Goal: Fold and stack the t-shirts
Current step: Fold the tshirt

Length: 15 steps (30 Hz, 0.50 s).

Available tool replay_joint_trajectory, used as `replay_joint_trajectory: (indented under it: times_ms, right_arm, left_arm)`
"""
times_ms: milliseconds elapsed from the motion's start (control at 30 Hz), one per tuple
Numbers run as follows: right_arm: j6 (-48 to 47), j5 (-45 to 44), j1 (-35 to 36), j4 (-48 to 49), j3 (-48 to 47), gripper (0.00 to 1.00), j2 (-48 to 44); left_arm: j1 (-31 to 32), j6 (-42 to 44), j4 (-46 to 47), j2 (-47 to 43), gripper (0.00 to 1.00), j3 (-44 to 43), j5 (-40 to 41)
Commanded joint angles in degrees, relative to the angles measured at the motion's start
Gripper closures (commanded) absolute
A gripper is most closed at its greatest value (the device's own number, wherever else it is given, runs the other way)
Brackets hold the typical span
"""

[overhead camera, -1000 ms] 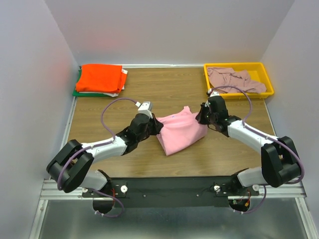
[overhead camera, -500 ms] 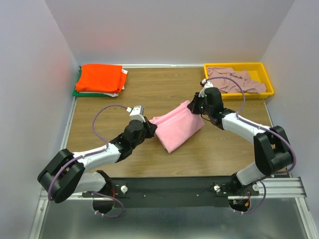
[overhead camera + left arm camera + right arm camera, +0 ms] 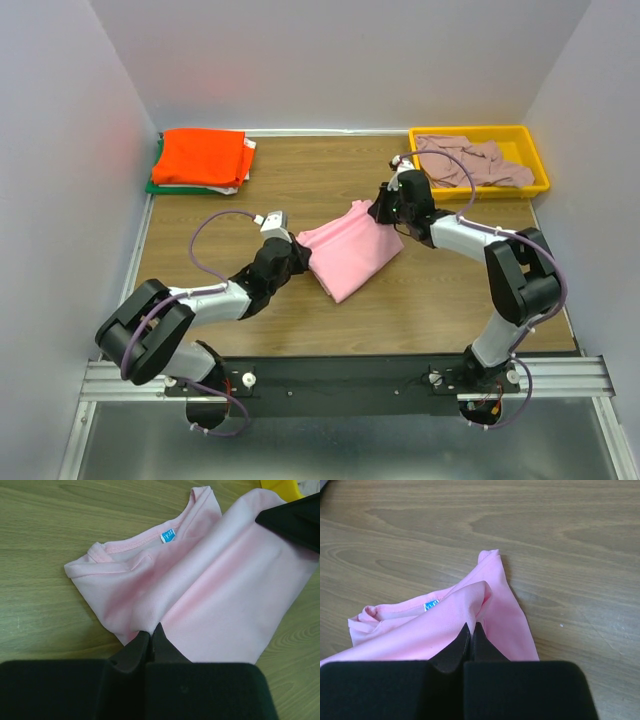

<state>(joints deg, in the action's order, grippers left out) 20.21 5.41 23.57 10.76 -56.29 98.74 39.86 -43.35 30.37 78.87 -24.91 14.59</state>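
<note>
A light pink t-shirt (image 3: 345,255) lies partly folded at mid-table, its collar and blue label showing in the left wrist view (image 3: 170,536). My left gripper (image 3: 298,255) is shut on its near-left edge (image 3: 150,630). My right gripper (image 3: 381,213) is shut on its far-right fold (image 3: 472,625), the cloth lifted over itself. A folded orange t-shirt (image 3: 200,155) lies on a green one (image 3: 157,186) at the far left. A dusty mauve t-shirt (image 3: 470,158) lies crumpled in the tray.
The yellow plastic tray (image 3: 545,172) stands at the far right corner. Wooden table (image 3: 300,190) is walled on three sides by white panels. The arms' bases sit on the black rail at the near edge.
Both grippers carried the pink shirt's edge toward the far left, folding it over itself. The right gripper moved left and farther back; the left arm shifted slightly.
</note>
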Motion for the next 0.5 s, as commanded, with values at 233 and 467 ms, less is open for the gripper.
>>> replay_joint_trajectory:
  times_ms: [233,467]
  right_arm:
    - [-2.0,0.8,0.4,9.0,-5.4,0.96,7.5]
    - [-3.9,8.5,0.6,13.8,-10.4,0.25,14.8]
  left_arm:
    - [-5.3,-2.1,2.3,3.2,1.0,-0.3,6.8]
    - [-6.2,-6.0,2.5,7.3,0.99,-1.1,11.9]
